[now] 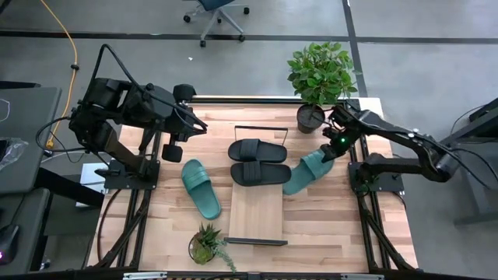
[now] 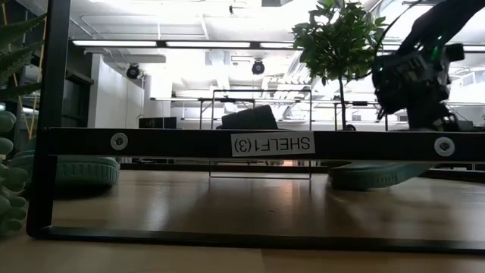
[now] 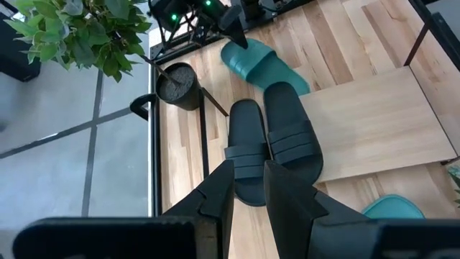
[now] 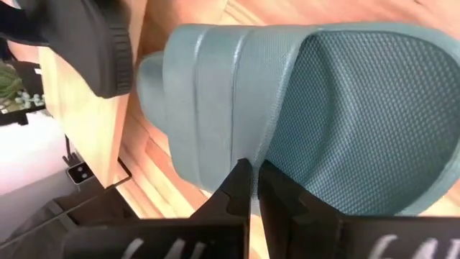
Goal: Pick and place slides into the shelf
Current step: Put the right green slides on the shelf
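Two black slides lie side by side across the far half of the shelf, soles down, and they also show in the left wrist view. One teal slide lies flat on the table left of the shelf. The other teal slide sits just right of the shelf. My right gripper is over its toe half, shut on it. My left gripper hovers open over the table's far left, holding nothing. My right gripper pinches the toe-side edge of the teal slide's strap. Its fingers come from above, pointing down. In the low view the slide looks tilted, toe end raised and heel end low by the shelf's right edge.
A potted leafy plant stands at the far edge, close behind my right gripper. A small succulent sits near the shelf's near left corner. The shelf's black end rail crosses the low view. The board's near half shows bare wood.
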